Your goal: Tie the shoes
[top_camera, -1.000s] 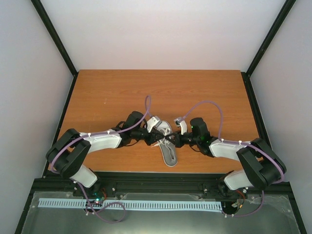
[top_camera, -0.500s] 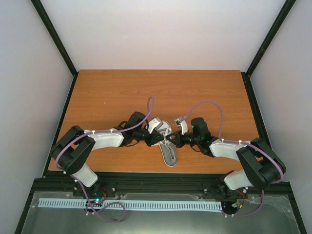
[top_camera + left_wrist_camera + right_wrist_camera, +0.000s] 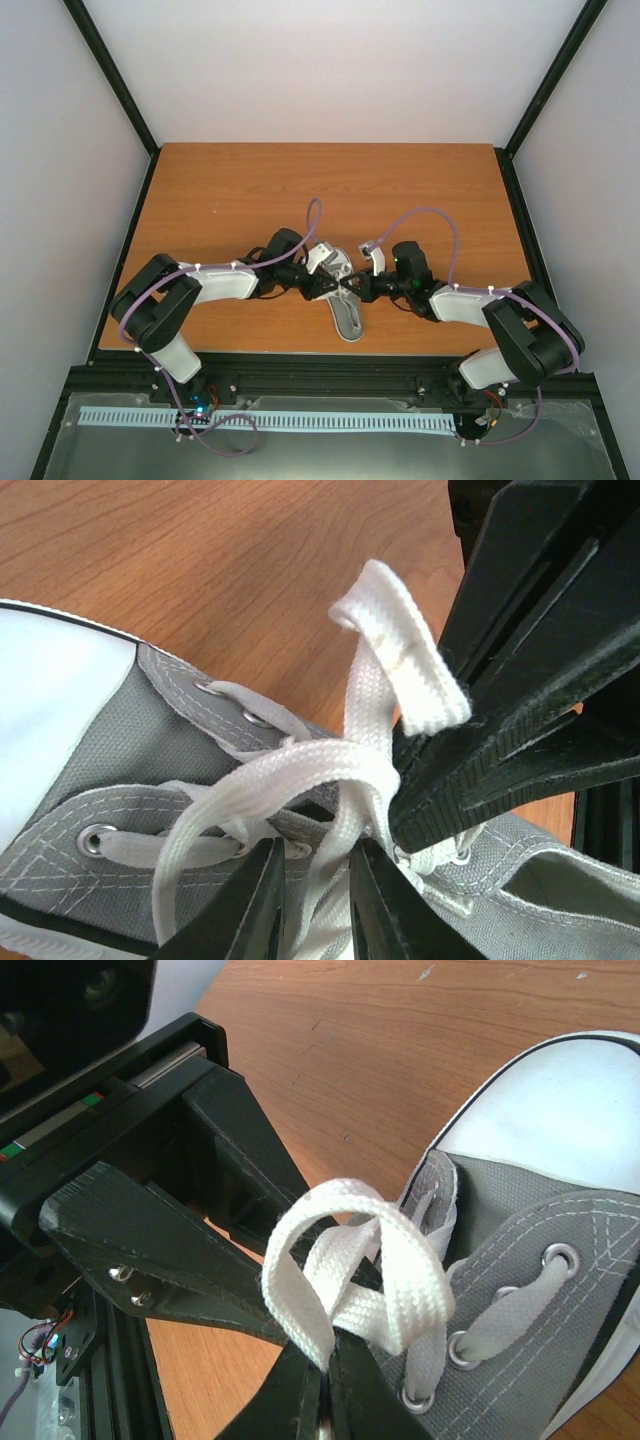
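The grey sneaker (image 3: 346, 312) with a white toe cap lies near the table's front edge between both arms. It also shows in the left wrist view (image 3: 110, 730) and in the right wrist view (image 3: 540, 1250). My right gripper (image 3: 328, 1375) is shut on a loop of white lace (image 3: 345, 1250) and holds it up over the eyelets. My left gripper (image 3: 315, 885) is open. Its jaws stand a little apart with a lace strand (image 3: 345, 810) running between them, right next to the right gripper's fingers (image 3: 520, 710). In the top view the two grippers (image 3: 330, 285) (image 3: 352, 287) meet over the shoe.
The shoe rests on an orange-brown wooden table (image 3: 250, 190) with white walls behind and on both sides. A black frame rail (image 3: 320, 365) runs along the near edge under the arm bases.
My left arm has come down a little, its gripper opening slightly more over the laces. The right gripper and the shoe have barely moved.
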Robot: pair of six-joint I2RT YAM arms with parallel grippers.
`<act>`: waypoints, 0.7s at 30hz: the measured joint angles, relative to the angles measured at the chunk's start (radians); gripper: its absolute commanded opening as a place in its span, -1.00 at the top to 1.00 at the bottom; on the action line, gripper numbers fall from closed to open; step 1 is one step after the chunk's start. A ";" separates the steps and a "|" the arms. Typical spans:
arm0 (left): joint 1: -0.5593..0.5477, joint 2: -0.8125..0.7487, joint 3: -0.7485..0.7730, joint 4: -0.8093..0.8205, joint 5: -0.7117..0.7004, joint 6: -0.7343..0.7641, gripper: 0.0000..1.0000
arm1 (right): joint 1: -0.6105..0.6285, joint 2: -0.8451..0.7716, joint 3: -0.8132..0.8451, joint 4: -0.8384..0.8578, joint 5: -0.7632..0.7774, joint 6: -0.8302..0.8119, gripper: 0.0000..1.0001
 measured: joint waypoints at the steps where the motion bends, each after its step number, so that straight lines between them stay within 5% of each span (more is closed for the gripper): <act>1: -0.001 0.003 0.002 -0.002 0.000 0.001 0.59 | 0.000 0.000 0.000 0.000 -0.001 0.000 0.95; 6: -0.003 0.012 0.008 -0.006 0.001 0.011 0.97 | 0.000 0.000 0.000 0.000 -0.002 0.000 0.94; 14: -0.006 -0.014 -0.006 0.021 -0.009 -0.018 0.98 | 0.000 0.000 0.000 -0.011 0.002 -0.001 0.83; 21: -0.006 -0.080 -0.020 0.024 -0.025 -0.057 0.98 | -0.002 -0.017 0.000 -0.047 0.010 -0.008 0.42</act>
